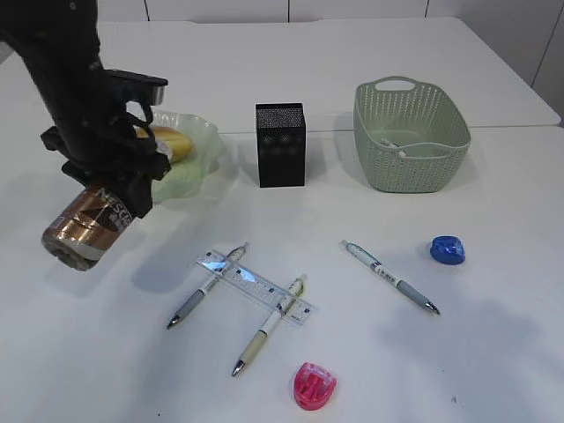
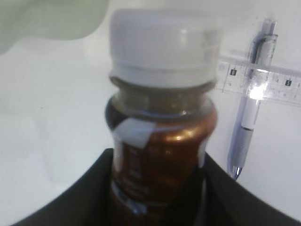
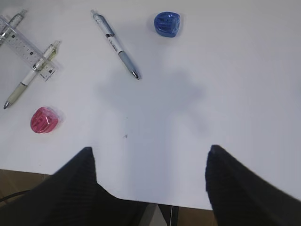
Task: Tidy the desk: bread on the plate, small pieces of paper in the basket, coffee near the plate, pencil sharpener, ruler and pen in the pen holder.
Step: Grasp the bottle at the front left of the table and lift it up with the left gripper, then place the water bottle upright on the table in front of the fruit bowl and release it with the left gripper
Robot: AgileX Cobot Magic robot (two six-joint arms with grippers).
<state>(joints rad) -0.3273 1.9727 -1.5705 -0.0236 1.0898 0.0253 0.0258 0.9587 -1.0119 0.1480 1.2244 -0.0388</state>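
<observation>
On the white table [image 1: 493,352] the green basket [image 1: 411,137] stands right of the black holder [image 1: 280,145], and the plate [image 1: 196,154] with bread [image 1: 169,143] sits to the left. The left gripper [image 1: 115,181] is clenched on the coffee bottle [image 1: 86,227], held tilted above the table in front of the plate; the right gripper [image 3: 150,183] hangs released over bare table. Three pens [image 1: 390,276], a clear ruler [image 1: 256,284] lying across two of them, and a blue sharpener [image 1: 448,249] and a pink sharpener [image 1: 315,386] lie in front.
</observation>
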